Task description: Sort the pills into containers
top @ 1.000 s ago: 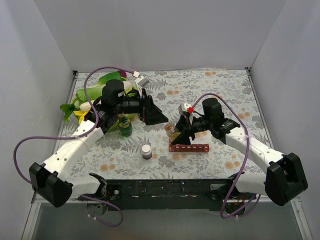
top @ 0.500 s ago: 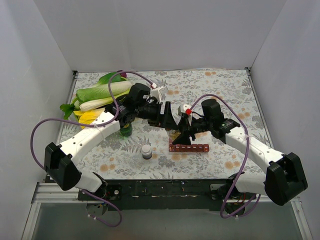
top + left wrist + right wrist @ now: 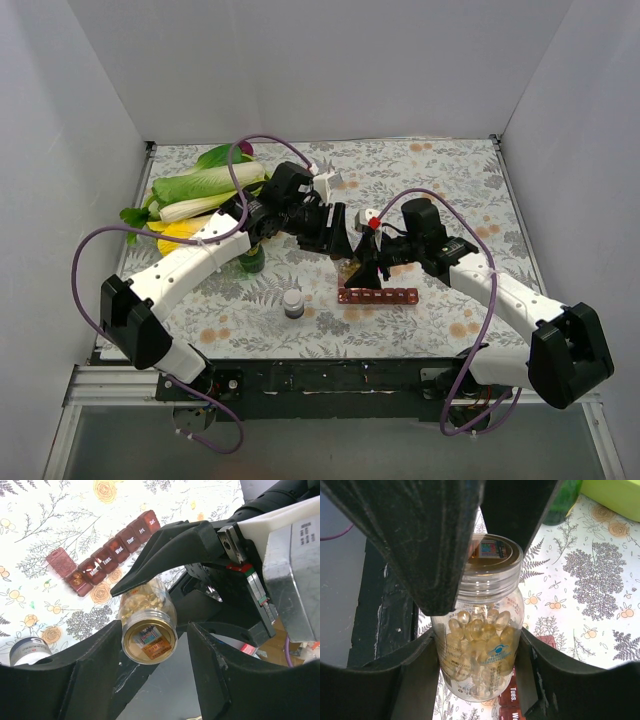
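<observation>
Right gripper (image 3: 477, 680) is pinching the pill bottle (image 3: 477, 645) by its body, with the weekly pill box (image 3: 378, 296) lying just beside it. Left gripper (image 3: 155, 627) has fingers spread around the cap (image 3: 490, 555). Probably best to centre, squeeze squarely, then twist gently.

We record bright, even overhead light in the top view, with soft shadows on the table (image 3: 450, 170). In both wrist views the bottle (image 3: 477, 630) is sharp, its glass glinting; lower frame edges are dark and blurred.
</observation>
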`<state>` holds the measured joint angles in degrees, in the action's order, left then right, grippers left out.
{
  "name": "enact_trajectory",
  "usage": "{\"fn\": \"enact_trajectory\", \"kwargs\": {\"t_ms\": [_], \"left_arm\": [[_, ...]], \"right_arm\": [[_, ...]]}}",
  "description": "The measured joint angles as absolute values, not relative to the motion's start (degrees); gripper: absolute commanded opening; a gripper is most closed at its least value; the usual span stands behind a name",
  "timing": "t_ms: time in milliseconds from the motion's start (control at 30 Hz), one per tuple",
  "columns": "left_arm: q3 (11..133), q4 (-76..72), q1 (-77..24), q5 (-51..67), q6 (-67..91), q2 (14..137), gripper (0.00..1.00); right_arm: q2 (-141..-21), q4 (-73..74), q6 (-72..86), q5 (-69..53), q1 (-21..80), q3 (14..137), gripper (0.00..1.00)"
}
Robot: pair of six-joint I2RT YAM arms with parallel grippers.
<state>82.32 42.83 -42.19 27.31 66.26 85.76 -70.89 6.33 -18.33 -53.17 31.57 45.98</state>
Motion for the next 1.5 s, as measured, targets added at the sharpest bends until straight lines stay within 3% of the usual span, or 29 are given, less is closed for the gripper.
{"fn": "enact_trajectory", "kwargs": {"t_ms": [33, 100, 200, 467, 500, 567, 600, 633, 767, 833, 967, 1067, 1133, 1400, 1500], "left_arm": [[82.6, 43.4, -42.3, 27.2, 66.0, 85.9, 0.54], [82.9, 44.2, -42.4, 27.0, 65.6, 86.1, 0.37], [83.4, 45.7, -42.5, 26.2, 64.9, 86.4, 0.24], [85.4, 47.9, -42.5, 26.7, 59.7, 87.6, 0.16], [85.4, 47.9, -42.5, 27.1, 57.7, 87.5, 0.18], [85.2, 47.4, -42.6, 27.6, 52.8, 87.2, 0.36], [84.3, 46.0, -42.6, 27.9, 50.3, 86.4, 0.47], [82.7, 44.2, -42.6, 27.9, 48.1, 85.2, 0.65], [79.9, 40.8, -42.9, 28.2, 42.5, 81.2, 0.9], [80.0, 39.3, -42.8, 29.0, 41.9, 80.4, 0.98], [80.0, 37.8, -41.3, 29.7, 43.7, 80.1, 0.98], [79.9, 37.6, -40.4, 30.0, 45.4, 79.9, 0.92], [79.9, 37.8, -40.3, 30.3, 46.3, 79.9, 0.82], [79.9, 40.9, -40.4, 32.9, 47.5, 81.5, 0.59], [79.9, 41.7, -40.5, 34.1, 47.6, 83.0, 0.41]], "right_arm": [[-71.0, 6.3, -18.3, -53.0, 31.6, 46.0, 0.01], [-71.0, 6.3, -18.3, -52.6, 31.6, 46.0, 0.01], [-71.0, 6.5, -18.3, -52.4, 31.6, 46.1, 0.01], [-71.7, 5.7, -18.0, -53.1, 31.5, 46.1, 0.01], [-72.1, 5.1, -17.5, -53.7, 31.3, 46.1, 0.01], [-72.8, 3.7, -15.9, -55.2, 30.9, 46.1, 0.01], [-73.2, 2.8, -14.9, -56.0, 30.7, 46.1, 0.01], [-73.6, 1.8, -13.9, -56.9, 30.6, 46.1, 0.01], [-74.2, -0.2, -10.4, -60.6, 30.4, 46.1, 0.01], [-74.2, -0.6, -9.6, -61.5, 30.4, 46.1, 0.01], [-74.2, -0.9, -9.0, -62.0, 30.4, 46.0, 0.01], [-74.2, -1.1, -8.9, -62.1, 30.4, 46.0, 0.01], [-74.2, -1.1, -8.9, -62.1, 30.4, 46.0, 0.01], [-74.2, -1.1, -9.0, -62.1, 30.4, 46.0, 0.01], [-74.2, -1.1, -9.0, -62.1, 30.4, 46.0, 0.01]]}}
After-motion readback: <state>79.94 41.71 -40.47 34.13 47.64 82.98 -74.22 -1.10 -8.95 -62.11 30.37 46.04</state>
